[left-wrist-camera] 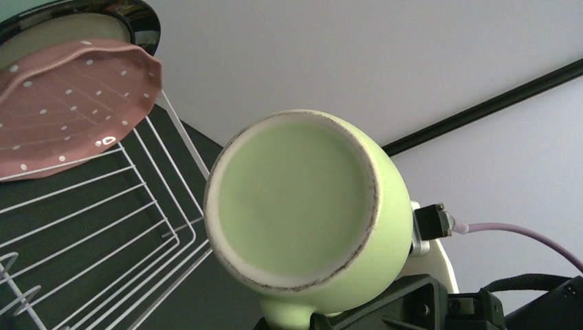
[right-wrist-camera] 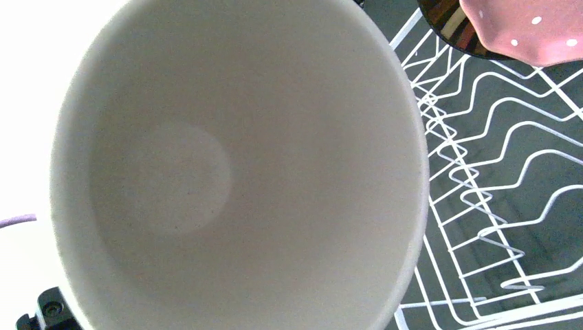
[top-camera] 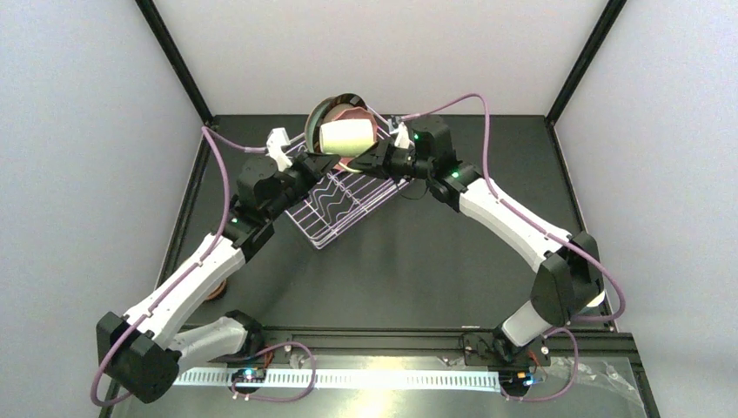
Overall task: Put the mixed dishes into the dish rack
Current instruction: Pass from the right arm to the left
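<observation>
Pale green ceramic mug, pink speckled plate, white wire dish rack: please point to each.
pale green ceramic mug (left-wrist-camera: 295,216): left wrist view, its underside.
pink speckled plate (left-wrist-camera: 69,110): left wrist view, dotted surface.
white wire dish rack (top-camera: 335,202): top external view, wavy middle wires.

**Soft green, dotted pink, white wire on black**

The pale green glazed ceramic mug (left-wrist-camera: 302,213) has a bare cream foot ring flecked with brown and an off-white inside. The round pink ceramic plate (left-wrist-camera: 69,103) is scattered with small white dots. The mint-green ceramic plate (left-wrist-camera: 62,34) has a glossy black rim. The wire dish rack (right-wrist-camera: 481,172) is white, the counter (top-camera: 435,252) matte black. Lilac cables (top-camera: 484,139) trail along the white-and-black robot arms (top-camera: 513,218).
</observation>
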Tool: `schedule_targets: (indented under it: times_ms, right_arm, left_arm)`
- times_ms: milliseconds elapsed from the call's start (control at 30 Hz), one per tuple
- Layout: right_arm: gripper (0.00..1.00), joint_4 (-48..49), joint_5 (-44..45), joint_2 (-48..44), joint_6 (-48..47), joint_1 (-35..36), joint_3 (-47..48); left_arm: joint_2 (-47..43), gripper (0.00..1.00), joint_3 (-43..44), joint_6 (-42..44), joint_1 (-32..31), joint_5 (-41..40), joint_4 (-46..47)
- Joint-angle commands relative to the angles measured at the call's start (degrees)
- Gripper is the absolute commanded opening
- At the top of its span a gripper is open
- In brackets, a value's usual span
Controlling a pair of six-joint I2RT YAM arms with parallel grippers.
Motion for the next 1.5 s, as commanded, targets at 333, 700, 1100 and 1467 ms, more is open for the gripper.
schedule_targets:
  times_ms: [333,700,1100,1467]
  right_arm:
    - [0.0,8.1,-9.51,2.93,6.52,0.6,2.02]
    - [0.0,6.46,-9.98,3.56,4.81,0.61,3.74]
    - [0.0,6.46,-10.36,3.85,4.95,0.6,4.16]
    - [0.0,6.46,-10.41,2.52,5.24,0.64,2.48]
  left_arm:
    - [5.65,0.12,4.84,7.39,0.17,13.27,8.89]
    - [10.8,0.32,10.01,11.39,0.09,26.57,5.17]
    - [11.64,0.42,9.81,11.17,0.06,27.17,4.36]
    - [7.32,0.01,2.17,2.08,-2.03,9.63,12.37]
